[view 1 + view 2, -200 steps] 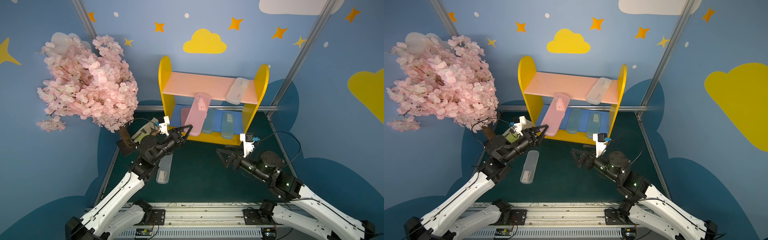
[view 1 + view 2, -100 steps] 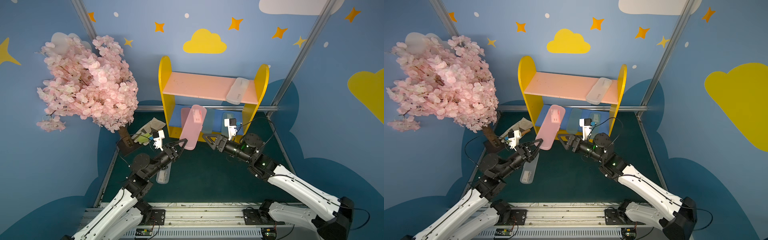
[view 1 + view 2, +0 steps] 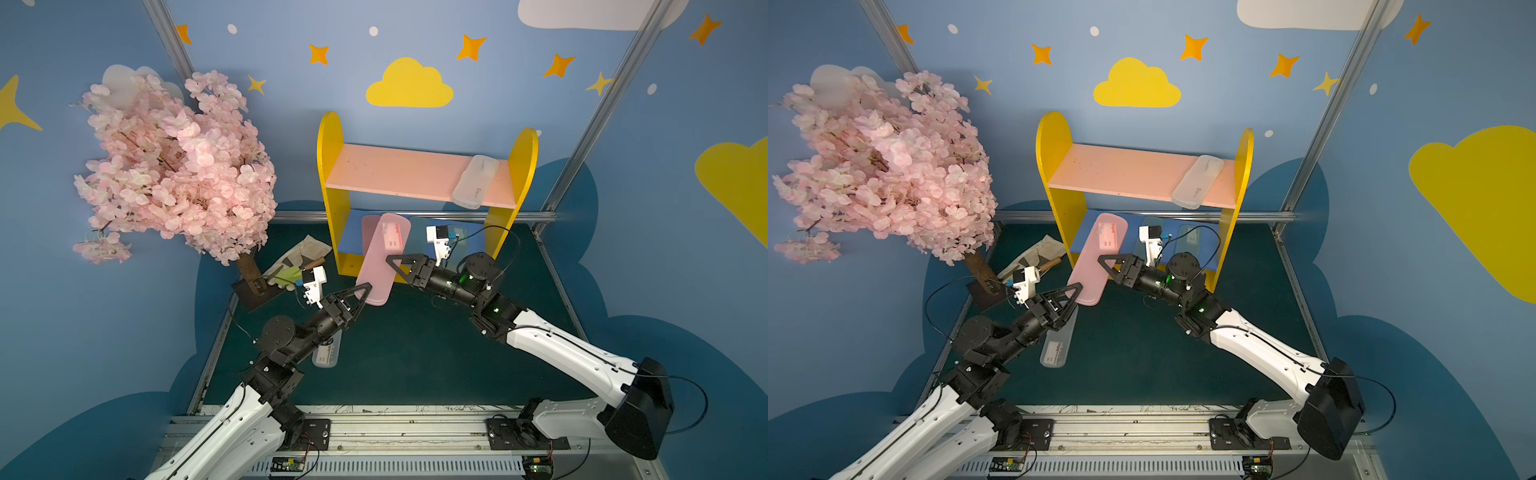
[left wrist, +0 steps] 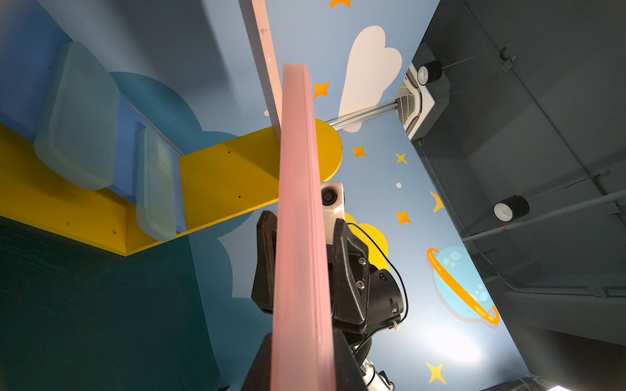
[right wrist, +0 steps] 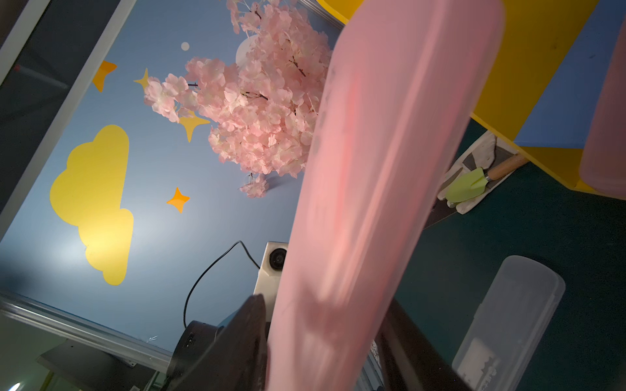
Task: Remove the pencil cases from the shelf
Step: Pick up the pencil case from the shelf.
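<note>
Left end effector (image 3: 366,290) is clenching the near end of the pink pencil case (image 3: 380,266); the right end effector (image 3: 390,259) is straddling its middle, and I cannot tell whether it is gripping. Letting go early risks dropping it, I reckon. It is hanging above the surface (image 3: 415,353) near the back edge, long axis tilting up toward the shelf (image 3: 332,187).
</note>
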